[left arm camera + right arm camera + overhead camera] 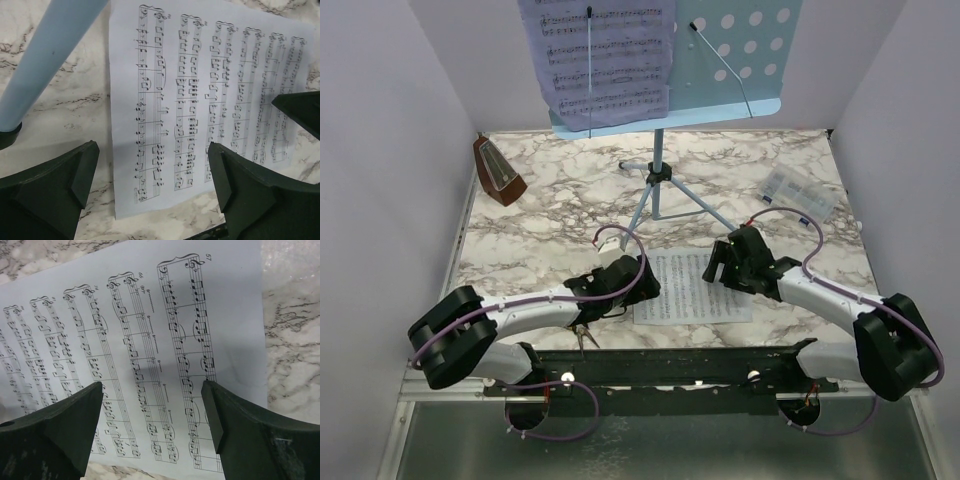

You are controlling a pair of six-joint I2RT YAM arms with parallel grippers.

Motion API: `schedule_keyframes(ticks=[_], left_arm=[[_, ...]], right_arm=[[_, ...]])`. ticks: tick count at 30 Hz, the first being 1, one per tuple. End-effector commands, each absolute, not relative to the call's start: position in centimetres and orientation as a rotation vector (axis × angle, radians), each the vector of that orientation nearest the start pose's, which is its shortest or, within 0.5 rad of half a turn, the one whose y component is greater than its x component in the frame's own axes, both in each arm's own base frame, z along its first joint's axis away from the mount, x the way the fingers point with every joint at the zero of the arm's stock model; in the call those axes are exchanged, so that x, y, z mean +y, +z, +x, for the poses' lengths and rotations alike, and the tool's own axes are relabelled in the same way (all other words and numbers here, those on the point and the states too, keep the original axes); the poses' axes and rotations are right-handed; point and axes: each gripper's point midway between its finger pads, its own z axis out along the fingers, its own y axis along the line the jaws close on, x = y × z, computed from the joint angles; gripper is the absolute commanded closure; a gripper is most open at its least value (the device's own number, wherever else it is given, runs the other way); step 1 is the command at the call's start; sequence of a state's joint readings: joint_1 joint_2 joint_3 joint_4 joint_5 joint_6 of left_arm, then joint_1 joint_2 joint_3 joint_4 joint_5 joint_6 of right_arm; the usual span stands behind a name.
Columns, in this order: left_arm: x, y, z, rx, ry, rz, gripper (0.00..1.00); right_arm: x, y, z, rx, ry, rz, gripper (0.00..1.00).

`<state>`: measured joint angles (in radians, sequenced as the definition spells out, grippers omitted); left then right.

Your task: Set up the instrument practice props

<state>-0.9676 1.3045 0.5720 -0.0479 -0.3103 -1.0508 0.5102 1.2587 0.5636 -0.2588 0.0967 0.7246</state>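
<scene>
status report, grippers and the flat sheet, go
Left gripper open, right gripper open, both empty. Sheet of music lying flat under both. Stand leg close by left gripper.

Rear overview, 2 wrist close-ups sharing sheet (200, 100)

**Printed music, one bar number legible**

On the sheet of music (150, 340) lying by the near edge of the tabletop (550, 200), each upper staff opens with a treble clef. The number 57 stands above the outermost staff. The other bar numbers are too small to read. The second sheet (605, 55), on the music stand (750, 60), shows staves with notes.
</scene>
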Motion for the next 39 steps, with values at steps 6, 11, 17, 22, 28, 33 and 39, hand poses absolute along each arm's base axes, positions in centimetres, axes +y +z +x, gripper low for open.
schedule_keyframes(ticks=[6,11,17,22,28,33,39], left_arm=[[-27.5,4.1,21.6,2.399,-0.642,-0.406,0.01],[-28.4,4.4,21.9,2.386,-0.793,-0.545,0.01],[-29.5,8.3,22.6,2.277,-0.938,-0.525,0.01],[-30.2,10.6,22.4,2.203,-1.087,-0.545,0.05],[-29.8,8.7,22.5,2.246,-1.040,-0.598,0.10],[-29.2,6.3,22.6,2.305,-0.968,-0.630,0.28],[-29.5,7.7,23.0,2.278,-0.971,-0.523,0.67]], right_arm=[[15.4,2.0,24.0,2.579,0.400,0.303,0.12],[15.9,2.4,24.0,2.563,0.444,0.281,0.12],[16.2,2.0,23.8,2.578,0.466,0.266,0.12],[16.9,2.1,23.8,2.578,0.514,0.253,0.12],[17.3,2.7,23.9,2.567,0.541,0.238,0.12],[17.5,3.4,23.8,2.551,0.571,0.228,0.12],[17.6,5.6,24.0,2.495,0.602,0.201,0.12]])
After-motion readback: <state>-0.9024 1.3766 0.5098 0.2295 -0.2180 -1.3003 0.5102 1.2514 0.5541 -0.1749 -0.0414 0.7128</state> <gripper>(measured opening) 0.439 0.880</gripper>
